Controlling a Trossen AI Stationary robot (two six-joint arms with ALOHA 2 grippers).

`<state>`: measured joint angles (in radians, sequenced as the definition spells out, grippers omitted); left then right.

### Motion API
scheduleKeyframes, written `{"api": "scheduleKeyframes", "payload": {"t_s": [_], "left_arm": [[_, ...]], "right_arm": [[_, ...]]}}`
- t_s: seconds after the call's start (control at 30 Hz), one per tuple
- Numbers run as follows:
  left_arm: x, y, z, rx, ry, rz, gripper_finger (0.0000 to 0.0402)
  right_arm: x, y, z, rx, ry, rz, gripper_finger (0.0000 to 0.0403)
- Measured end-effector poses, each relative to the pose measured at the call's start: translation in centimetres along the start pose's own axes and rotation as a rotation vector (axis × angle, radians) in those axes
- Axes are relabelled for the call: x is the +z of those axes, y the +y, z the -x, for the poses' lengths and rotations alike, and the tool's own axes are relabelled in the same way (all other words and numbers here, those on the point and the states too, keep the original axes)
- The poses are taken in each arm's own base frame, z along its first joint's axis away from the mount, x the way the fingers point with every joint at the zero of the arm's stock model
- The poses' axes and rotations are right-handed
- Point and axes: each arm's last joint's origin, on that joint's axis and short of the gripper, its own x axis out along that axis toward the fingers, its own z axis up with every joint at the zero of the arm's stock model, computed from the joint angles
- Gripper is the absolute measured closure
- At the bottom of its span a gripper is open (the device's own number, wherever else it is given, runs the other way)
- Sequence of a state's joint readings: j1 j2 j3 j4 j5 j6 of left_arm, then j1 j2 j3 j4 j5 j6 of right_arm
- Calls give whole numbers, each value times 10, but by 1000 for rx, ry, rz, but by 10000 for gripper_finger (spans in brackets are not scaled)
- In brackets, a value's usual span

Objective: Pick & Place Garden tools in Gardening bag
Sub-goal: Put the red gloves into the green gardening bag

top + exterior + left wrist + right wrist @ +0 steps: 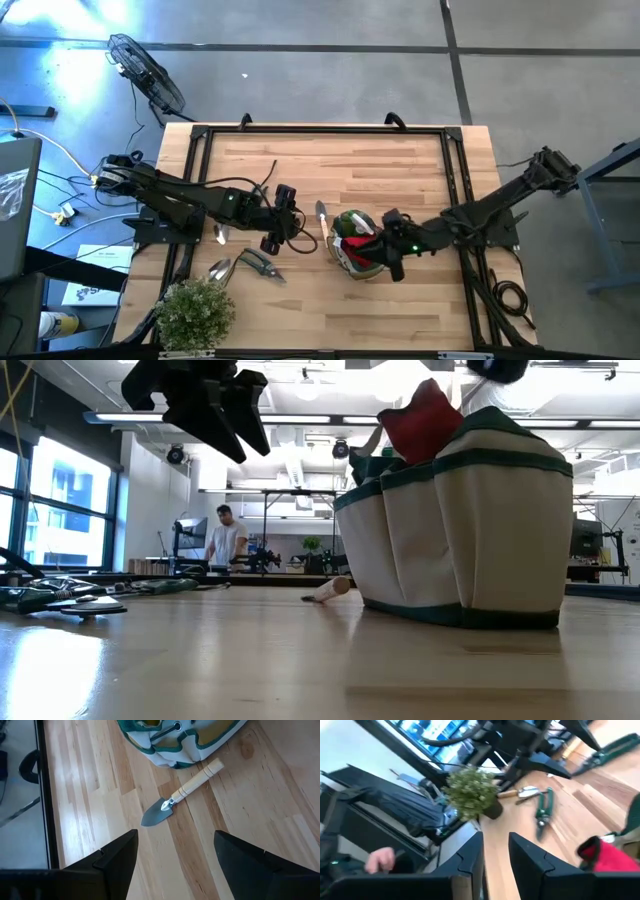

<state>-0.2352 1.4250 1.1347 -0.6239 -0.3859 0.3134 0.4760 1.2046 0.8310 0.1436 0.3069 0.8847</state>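
The bag [355,252] stands on the desk [400,180] a little toward the near edge, right of the middle. It is soft fabric, pale on the sides with green trim and stitched outer pockets, and its mouth is rounded. A red piece [422,422] of cloth-like material sticks up out of the mouth. Just beside the bag, on the far-left side of it, lies a trowel [177,797] with a pale round wooden handle and a pointed shiny metal blade; its handle end is almost touching the bag.

The right gripper [392,262] is at the bag's right side, over the mouth. Its fingers [470,857] stand a narrow gap apart and nothing is seen between them, so I judge they hold nothing.

The left gripper [283,222] hovers above the desk left of the trowel, with fingers [120,852] part open and empty. The step in hand seems to be the right gripper's work at the bag's mouth. It is better to take the trowel at the wooden handle, because the metal blade is thin, flat and slippery, and to come straight down so the bag is not pushed.

Near the near-left corner lie pruners [262,264] and a scoop [219,270], beside a bushy plant [196,310].
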Motion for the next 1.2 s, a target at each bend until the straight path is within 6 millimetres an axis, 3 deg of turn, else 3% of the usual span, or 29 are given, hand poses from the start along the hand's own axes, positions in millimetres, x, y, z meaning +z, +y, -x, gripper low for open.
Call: {"api": "scheduleKeyframes", "payload": {"t_s": [0.1,0.27,0.47,0.73,0.93,1.2], "left_arm": [[0,0,0,0,0,2,149],[-1,0,0,-2,5,1,149],[-1,0,0,-2,6,1,149],[-1,0,0,-2,5,1,149],[-1,0,0,-2,6,1,149],[-1,0,0,-2,6,1,149]], "right_arm": [[1,-8,-14,48,68,57,329],[3,-2,-29,262,131,251,341],[3,-16,-31,75,199,291,363],[3,-26,-38,59,238,289,395],[-5,-41,-39,-68,350,217,399],[-1,-43,-39,-145,302,194,399]]}}
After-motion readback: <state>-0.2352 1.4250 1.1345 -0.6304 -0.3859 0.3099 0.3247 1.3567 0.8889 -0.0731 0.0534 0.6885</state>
